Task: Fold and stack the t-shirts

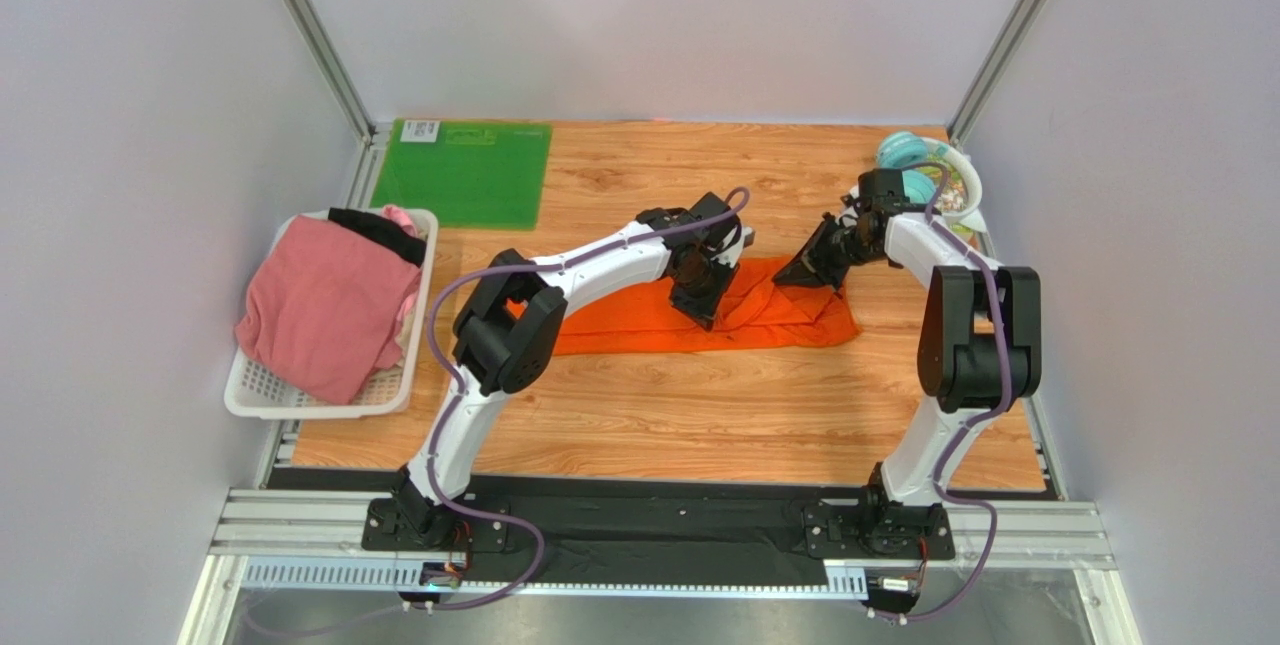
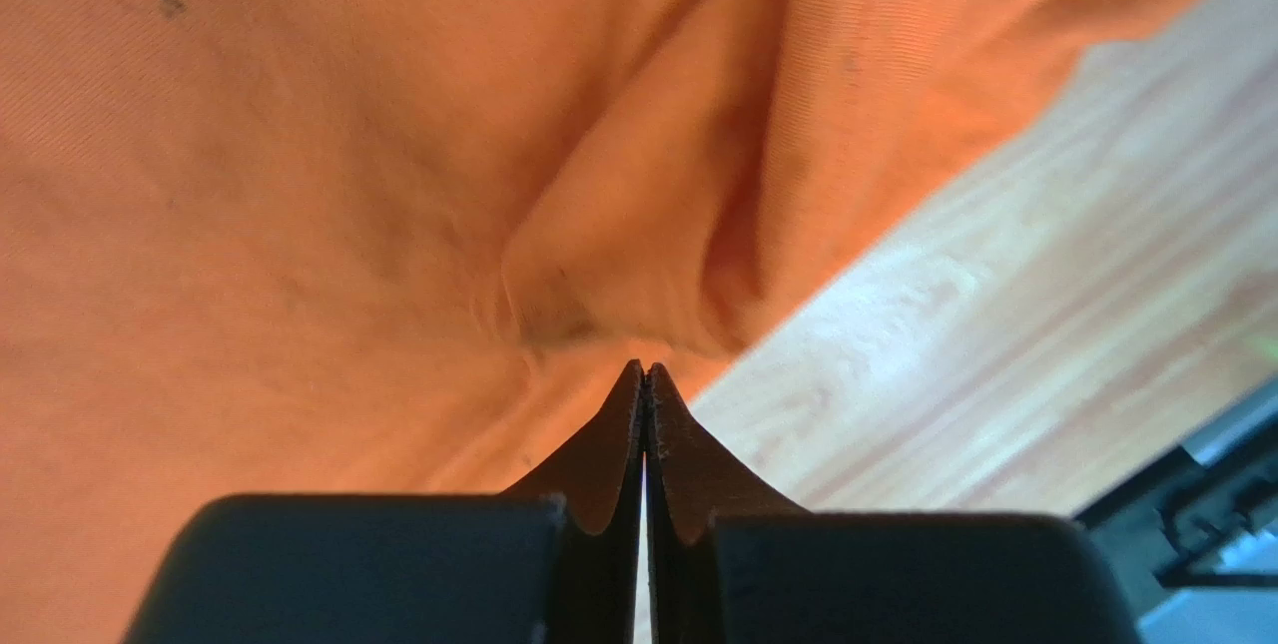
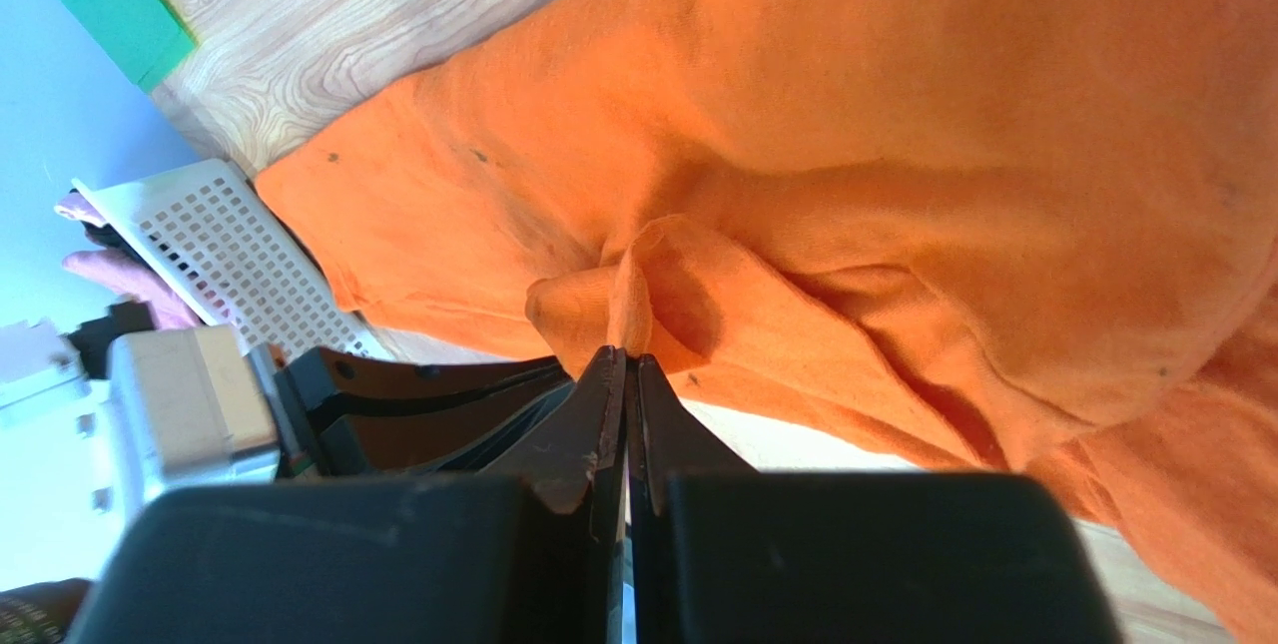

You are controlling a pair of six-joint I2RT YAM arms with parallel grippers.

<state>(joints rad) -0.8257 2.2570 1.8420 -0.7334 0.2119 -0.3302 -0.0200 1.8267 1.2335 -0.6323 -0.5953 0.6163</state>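
The bright orange t-shirt (image 1: 631,327) lies as a long strip across the middle of the wooden table. My left gripper (image 1: 702,297) is near its front edge, near the middle. In the left wrist view it (image 2: 645,369) is shut, with a pucker of orange cloth (image 2: 375,150) at its tips. My right gripper (image 1: 800,270) is at the shirt's far right end. In the right wrist view it (image 3: 623,357) is shut on a raised pinch of orange cloth (image 3: 900,150). The dusty pink t-shirt (image 1: 323,308) fills a white basket at the left. The black t-shirt (image 1: 379,234) shows behind it.
The white basket (image 1: 316,408) stands at the table's left edge and also shows in the right wrist view (image 3: 225,255). A flat green mat (image 1: 466,173) lies at the back left. A pale bowl with teal items (image 1: 939,177) sits at the back right corner. Grey walls enclose the table.
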